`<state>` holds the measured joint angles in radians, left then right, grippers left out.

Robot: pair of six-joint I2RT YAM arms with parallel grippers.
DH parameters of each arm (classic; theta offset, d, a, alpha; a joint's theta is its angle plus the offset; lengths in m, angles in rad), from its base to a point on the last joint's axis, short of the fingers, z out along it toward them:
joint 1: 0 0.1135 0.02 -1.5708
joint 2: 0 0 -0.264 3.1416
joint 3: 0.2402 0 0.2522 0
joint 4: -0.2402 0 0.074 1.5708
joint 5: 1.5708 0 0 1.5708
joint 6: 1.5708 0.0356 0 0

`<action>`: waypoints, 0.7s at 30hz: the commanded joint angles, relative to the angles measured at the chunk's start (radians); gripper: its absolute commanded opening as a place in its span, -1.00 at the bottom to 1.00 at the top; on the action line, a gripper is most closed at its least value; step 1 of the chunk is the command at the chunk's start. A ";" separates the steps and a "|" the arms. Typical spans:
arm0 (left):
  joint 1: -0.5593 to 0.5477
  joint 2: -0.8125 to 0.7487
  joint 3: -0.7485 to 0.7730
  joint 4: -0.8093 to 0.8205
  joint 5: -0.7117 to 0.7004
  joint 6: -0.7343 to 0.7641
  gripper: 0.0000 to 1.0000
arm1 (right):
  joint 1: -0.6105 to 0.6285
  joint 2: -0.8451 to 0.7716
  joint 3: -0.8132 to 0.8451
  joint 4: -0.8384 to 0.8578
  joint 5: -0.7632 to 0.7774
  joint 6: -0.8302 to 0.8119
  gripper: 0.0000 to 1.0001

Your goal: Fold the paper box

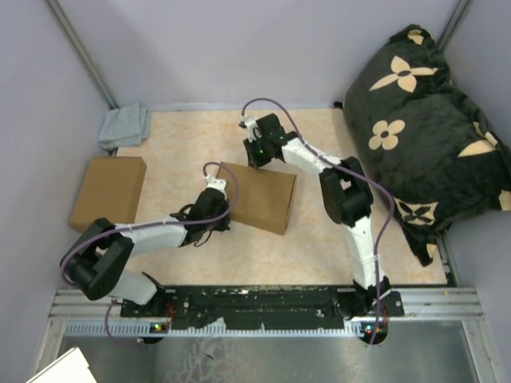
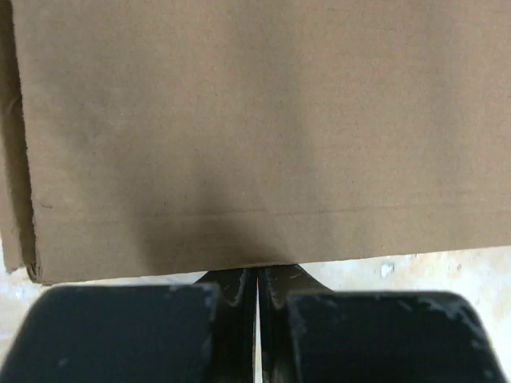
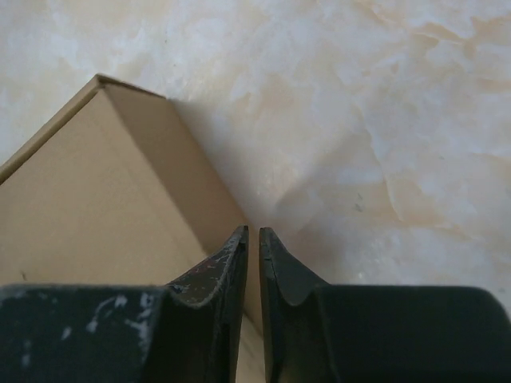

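Brown cardboard: the paper box [image 1: 257, 197] lies mid-table, apparently closed up, flat-topped and skewed to the table edges.

Left gripper [image 2: 257, 275]: my jaws are pressed together with nothing between them. The tips are right at the box's left side wall; I cannot tell whether they touch.

Right gripper [image 3: 253, 237]: likewise closed on nothing, with the tips at the box's far edge, partway along it.

Risks, as I judge them:
- The box is light and nothing pins it. A push from my left side would slide or spin it rather than seat a flap.
- My right tips sit at the far edge. Coming down there, they could catch the edge and dent it, or lever the lid up.
- Whether the closing flap is fully tucked is hidden, so it may spring open.

Edges and room:
- Open table lies beyond the box and to its near right.
- A second cardboard box [image 1: 106, 191] sits well apart on the left, and a grey cloth [image 1: 125, 125] lies in the far-left corner.
- A black flowered cushion [image 1: 423, 120] crowds the right side near my right elbow, so swinging wide that way is tight.
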<state>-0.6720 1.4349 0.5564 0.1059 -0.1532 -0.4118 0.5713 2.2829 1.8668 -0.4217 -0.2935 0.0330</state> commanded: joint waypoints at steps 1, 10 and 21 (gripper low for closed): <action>-0.038 0.092 0.041 0.250 -0.222 -0.016 -1.00 | 0.120 -0.145 -0.155 -0.089 -0.196 -0.024 -0.67; -0.134 -0.062 -0.042 0.212 -0.211 -0.072 -0.95 | 0.128 -0.096 -0.120 -0.120 -0.063 0.005 -0.59; -0.138 -0.264 -0.035 0.033 -0.092 -0.072 -0.62 | 0.009 -0.185 -0.065 0.020 0.101 0.136 -0.39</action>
<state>-0.8139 1.1988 0.4782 0.0929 -0.2642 -0.4793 0.6079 2.1696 1.7496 -0.3748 -0.2073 0.1078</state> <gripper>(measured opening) 0.182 0.270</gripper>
